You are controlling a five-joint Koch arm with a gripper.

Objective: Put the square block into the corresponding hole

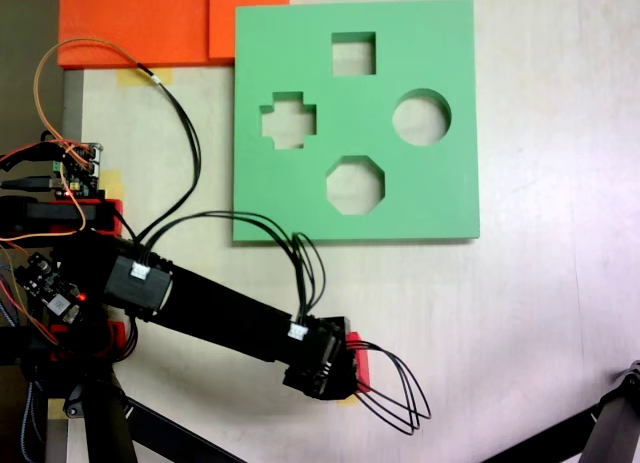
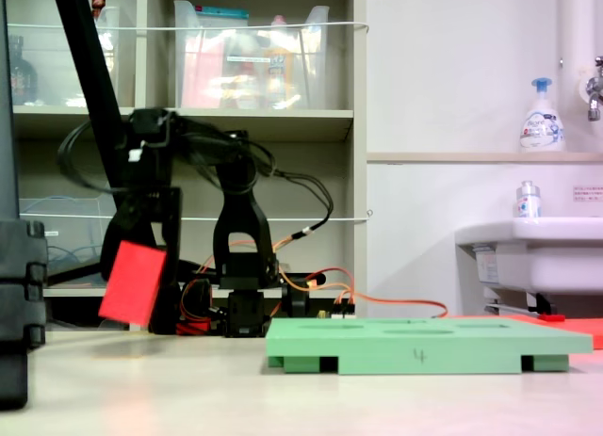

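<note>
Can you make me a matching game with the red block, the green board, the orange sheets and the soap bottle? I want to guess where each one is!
Things:
1. square block
2. green board
3. orange sheets
4. soap bottle

Places:
A. on the ledge above the sink
B. flat on the table, four holes in it
C. up in the air, held by the gripper
D. against the table's far edge, by the board's corner

Pairs: 1-C, 2-B, 3-D, 4-A

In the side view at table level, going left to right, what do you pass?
Red block held off the table in the gripper → arm base → green board → sink, with a soap bottle on the ledge above it.
</note>
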